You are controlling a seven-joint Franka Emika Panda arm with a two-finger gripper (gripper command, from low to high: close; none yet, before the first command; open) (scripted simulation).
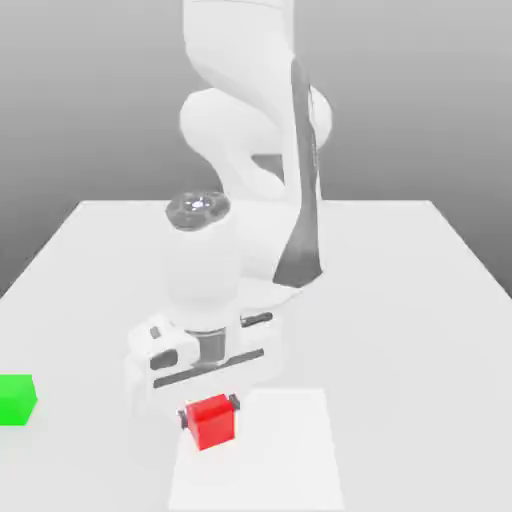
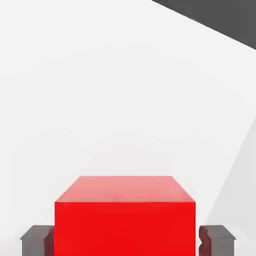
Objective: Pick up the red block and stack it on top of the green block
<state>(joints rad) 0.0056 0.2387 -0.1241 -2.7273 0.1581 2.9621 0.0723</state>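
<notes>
- The jaws stand one on each side of the red block (image 1: pixel 211 421), spread just to its width; in the hand view a dark finger pad (image 2: pixel 36 240) sits at one side face of the cube (image 2: pixel 125 220) and its partner at the other, with no clear gap showing at either face.
- Judged from that, the gripper (image 1: pixel 210 412) is pinching the red block, though how firmly the pads press cannot be read.
- The red block sits low, under the hand, near the front of the white table (image 1: pixel 420 300); whether it rests on the surface or is already just clear of it I cannot tell.
- The green block (image 1: pixel 16 399) stands alone at the exterior view's left edge, well apart from the red one, with nothing on top of it.
- Progress, as a judgement: the approach and the closing on the cube look done, so the task is at the grasp stage.
- Left to do: lift the red block, carry it across toward the exterior view's left, line it up over the green block, set it down and let go.
</notes>
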